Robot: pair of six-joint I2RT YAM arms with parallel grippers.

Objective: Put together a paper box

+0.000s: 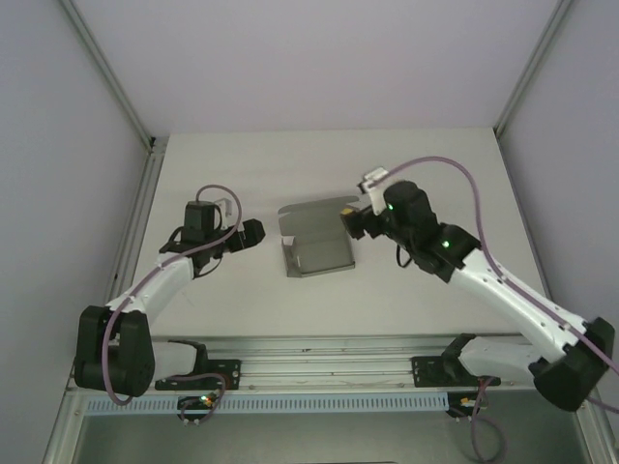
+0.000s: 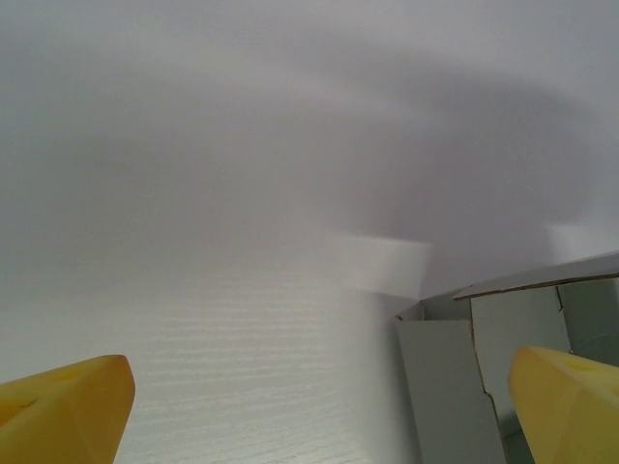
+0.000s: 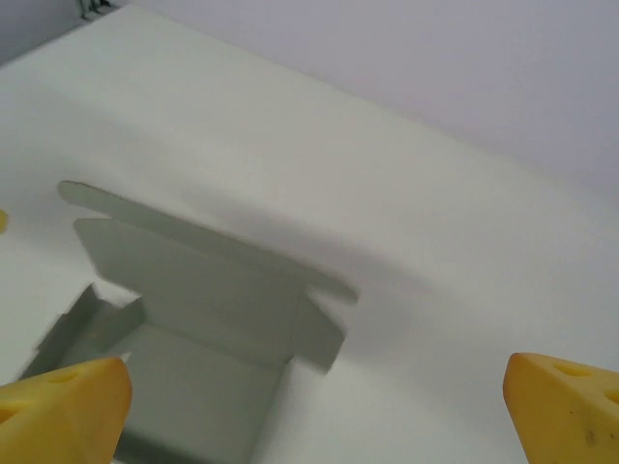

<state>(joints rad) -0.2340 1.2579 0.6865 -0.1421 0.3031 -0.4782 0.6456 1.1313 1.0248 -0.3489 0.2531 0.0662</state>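
The grey paper box lies partly folded in the middle of the white table, its back panel and side flaps raised. My right gripper hovers at the box's right back corner, open, its yellow fingertips wide apart with the raised back panel beyond them and nothing between. My left gripper is off the box's left side, open; its yellow fingertips frame bare table, and the box's left wall shows at the lower right.
The white table is enclosed by pale walls with metal frame posts at the back corners. An aluminium rail carrying the arm bases runs along the near edge. Purple cables loop over both arms.
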